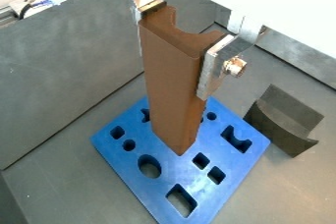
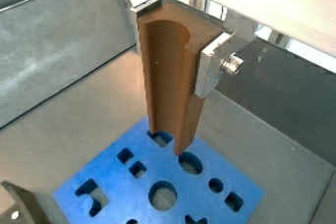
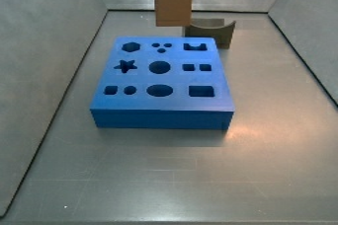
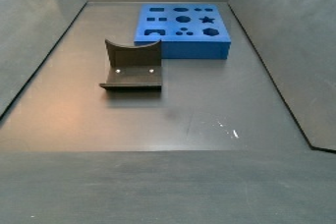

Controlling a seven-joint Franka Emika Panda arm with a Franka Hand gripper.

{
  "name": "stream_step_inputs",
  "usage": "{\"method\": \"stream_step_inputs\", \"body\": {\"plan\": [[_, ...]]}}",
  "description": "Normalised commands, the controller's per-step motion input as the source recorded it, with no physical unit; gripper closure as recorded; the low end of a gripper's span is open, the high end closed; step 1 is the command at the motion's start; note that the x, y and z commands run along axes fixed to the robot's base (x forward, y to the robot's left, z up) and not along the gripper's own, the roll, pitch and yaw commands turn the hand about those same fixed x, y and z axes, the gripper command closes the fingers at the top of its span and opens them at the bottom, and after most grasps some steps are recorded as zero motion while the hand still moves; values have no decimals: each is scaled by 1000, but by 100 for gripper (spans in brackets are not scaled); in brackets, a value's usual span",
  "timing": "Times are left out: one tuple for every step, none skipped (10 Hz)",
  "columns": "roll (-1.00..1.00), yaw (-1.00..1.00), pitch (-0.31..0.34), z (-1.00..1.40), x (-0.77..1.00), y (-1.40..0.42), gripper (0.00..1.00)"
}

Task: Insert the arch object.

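Observation:
My gripper [image 1: 184, 39] is shut on the arch object [image 1: 174, 90], a tall brown wood-coloured block with a concave notch at its upper end. It also shows in a wrist view [image 2: 171, 81] between the silver fingers [image 2: 211, 63]. The block hangs upright above the blue board [image 1: 118, 154], apart from it. In a side view the block [image 3: 173, 0] hangs over the board's far edge [image 3: 218, 81], and the gripper is cut off above the frame. The board has several shaped holes, among them an arch-shaped hole [image 3: 199, 44]. In a side view the board [image 4: 184, 50] shows, but block and gripper are out of frame.
A squat dark grey-brown piece with a concave top [image 4: 132, 66] stands on the floor beside the board, also in a side view [image 3: 211, 32] and a wrist view [image 1: 289, 120]. Grey walls [image 3: 66, 32] enclose the floor on all sides.

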Motion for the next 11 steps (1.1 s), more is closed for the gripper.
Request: {"method": "stream_step_inputs", "body": {"plan": [[23,54,11,-826,549,294,100],[41,3,49,-697,506,249,100],[27,9,34,-623,437,317,100],[0,0,93,-471,509,480,100],[39,0,109,-357,451,500,100],[93,0,131,-183,314,551,100],[87,0,133,-163,303,586,100],[77,0,76,-214,180,551,100],[24,0,43,-271,137,534,100],[23,0,51,-289,189,500,100],[23,0,70,-297,249,474,100]]}}
